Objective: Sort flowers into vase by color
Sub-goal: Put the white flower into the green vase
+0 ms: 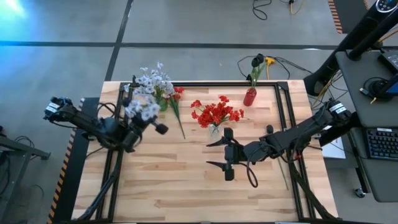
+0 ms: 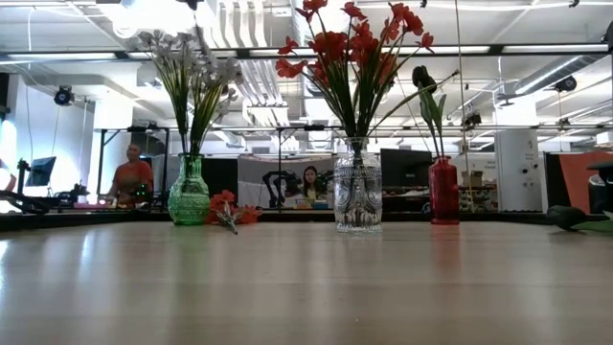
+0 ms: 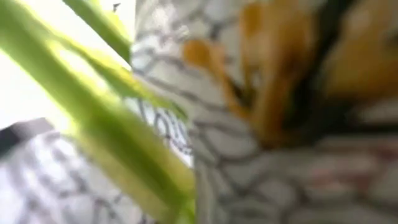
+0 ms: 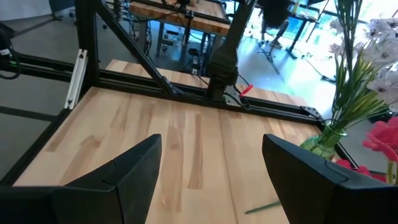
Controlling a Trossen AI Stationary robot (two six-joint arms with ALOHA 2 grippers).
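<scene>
White flowers (image 1: 152, 81) stand in a green vase (image 2: 189, 196) at the far left. Red flowers (image 1: 214, 114) fill a clear vase (image 2: 358, 196) at the middle. A dark flower (image 2: 424, 81) stands in a red vase (image 1: 250, 96). One red flower (image 1: 178, 94) lies flat on the table beside the green vase, its stem (image 1: 181, 124) toward the near edge. My left gripper (image 1: 152, 126) is under a cluster of white blossoms (image 1: 142, 111); blurred petals (image 3: 280, 155) and green stems (image 3: 118, 143) fill its wrist view. My right gripper (image 1: 211, 154) stands open over the table's middle, holding nothing. My left gripper is in among the white blossoms and their green stems. The petals hide its fingers in every view, so I cannot tell whether it touches or holds a stem.
Black frame rails (image 1: 283, 118) run along the table's sides and far edge. A dark thing with some green (image 2: 575, 218) lies at the table's right. Bare wood (image 1: 180, 186) spreads along the near half. People (image 2: 132, 177) are in the room behind.
</scene>
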